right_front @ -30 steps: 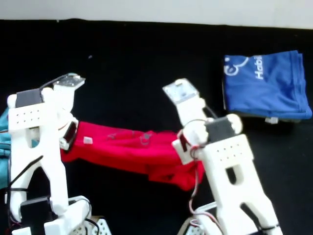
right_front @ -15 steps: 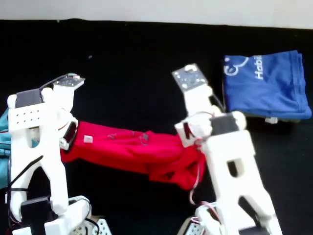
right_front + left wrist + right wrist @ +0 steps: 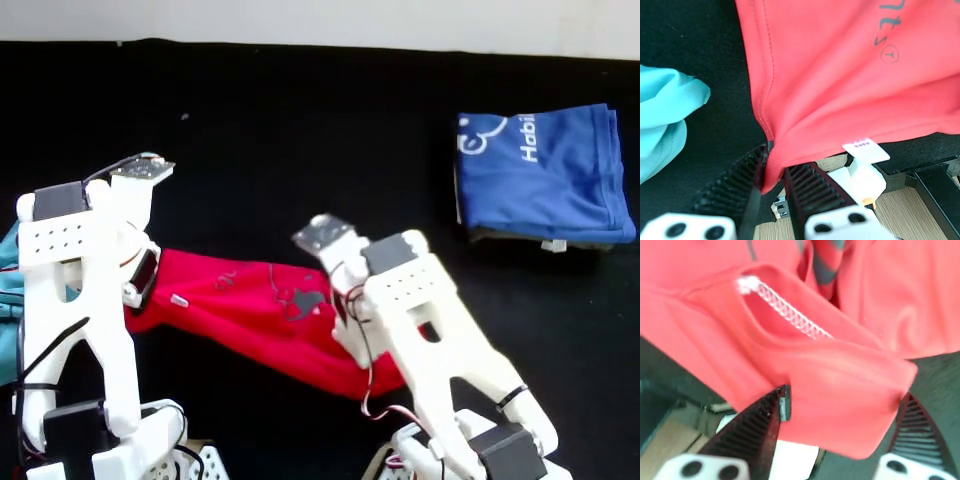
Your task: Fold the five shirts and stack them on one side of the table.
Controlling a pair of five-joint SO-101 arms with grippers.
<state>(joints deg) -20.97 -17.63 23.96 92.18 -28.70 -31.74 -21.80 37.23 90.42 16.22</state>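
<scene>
The left tool (image 3: 774, 165) is clamping one end of the red shirt (image 3: 250, 310). The right tool (image 3: 845, 405) is gaping wide around its doubled-over edge. The shirt is lying bunched in a long band across the near black worktop (image 3: 250, 130). A folded blue shirt (image 3: 540, 170) is resting far right.

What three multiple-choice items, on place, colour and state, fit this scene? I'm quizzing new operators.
1. Where is the blue shirt? A. Folded on the table, apart from the arms. B. Under another shirt. C. In a gripper.
2. Colour of the shirt between the arms? A. Green. B. Red. C. Yellow.
3. The left gripper is: A. open. B. shut on the red shirt. C. shut on the blue shirt.
Key: A, it lies clear of the arms; B, the high view shows red cloth; B, red cloth is pinched between its jaws.
</scene>
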